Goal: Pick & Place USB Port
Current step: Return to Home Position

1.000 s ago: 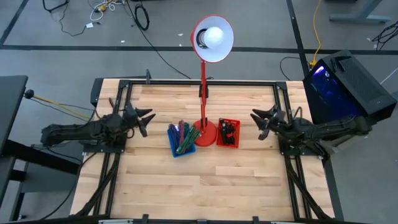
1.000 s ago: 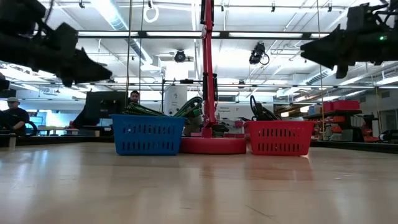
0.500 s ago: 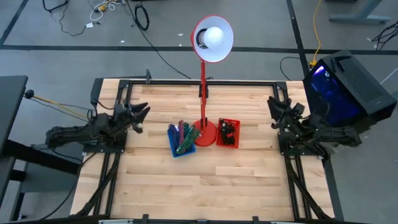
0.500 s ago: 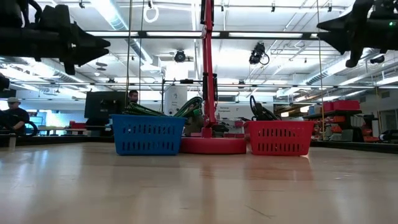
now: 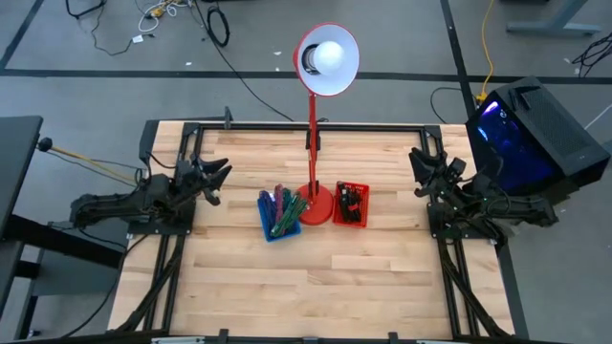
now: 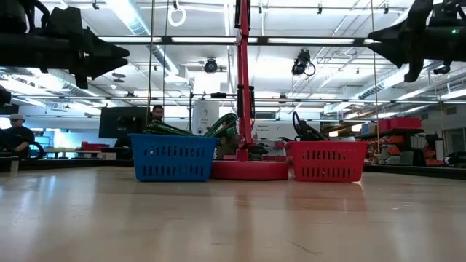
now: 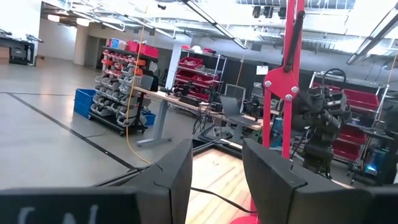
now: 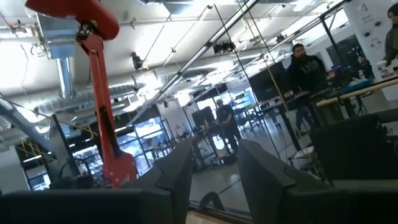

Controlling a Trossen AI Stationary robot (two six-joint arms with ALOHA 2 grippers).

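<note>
My left pincer (image 5: 222, 182) and right pincer (image 5: 418, 170) hang open at opposite sides of the worktop (image 5: 306, 287). The charger cables (image 5: 279, 208) lie inside the blue bin (image 6: 173, 156) and the red bin (image 6: 328, 161).

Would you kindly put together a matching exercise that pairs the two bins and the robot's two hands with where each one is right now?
Column one:
1. blue bin
2. red bin
3. left hand
4. right hand

Column two:
A. raised near the right edge of the table, open and empty
B. beside the lamp base, on its right, with dark cables inside
C. raised near the table's left edge, open and empty
D. beside the lamp base, on its left, with green and pink cables inside

Pairs: 1-D, 2-B, 3-C, 4-A
</note>
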